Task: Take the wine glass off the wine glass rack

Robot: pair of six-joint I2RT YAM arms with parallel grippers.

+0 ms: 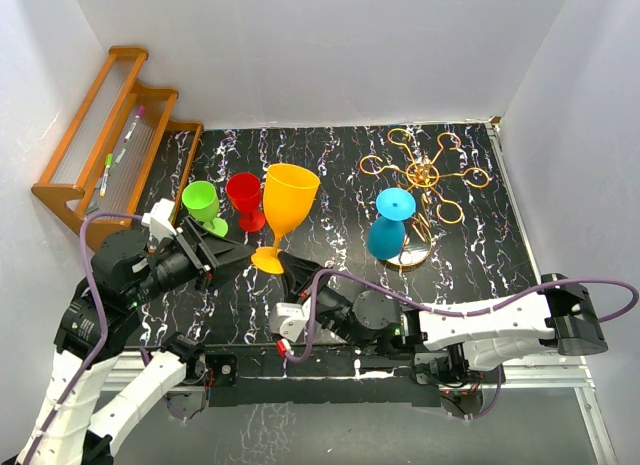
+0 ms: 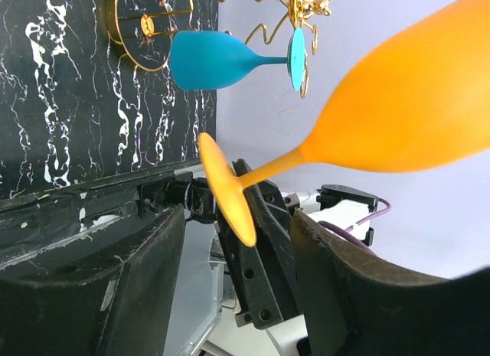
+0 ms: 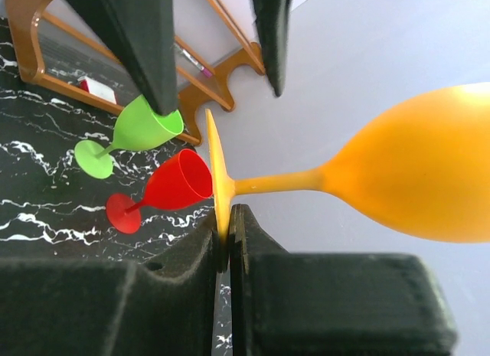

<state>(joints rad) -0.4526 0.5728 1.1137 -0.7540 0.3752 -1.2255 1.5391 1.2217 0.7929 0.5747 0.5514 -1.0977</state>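
Observation:
The gold wire wine glass rack (image 1: 425,173) stands at the back right, and its round base shows in the left wrist view (image 2: 145,27). A blue wine glass (image 1: 386,235) hangs upside down from one of its arms (image 2: 207,60). My right gripper (image 1: 285,270) is shut on the foot rim of an upright orange wine glass (image 1: 288,200) (image 3: 413,180), left of the rack. Its jaws (image 3: 228,241) pinch the foot. My left gripper (image 1: 240,252) is open and empty beside that foot (image 2: 237,295), its fingers either side of the foot's near edge.
A green glass (image 1: 200,200) and a red glass (image 1: 243,195) stand just behind my left gripper. An orange-brown wooden stepped shelf (image 1: 110,135) leans at the far left. White walls close the table on three sides.

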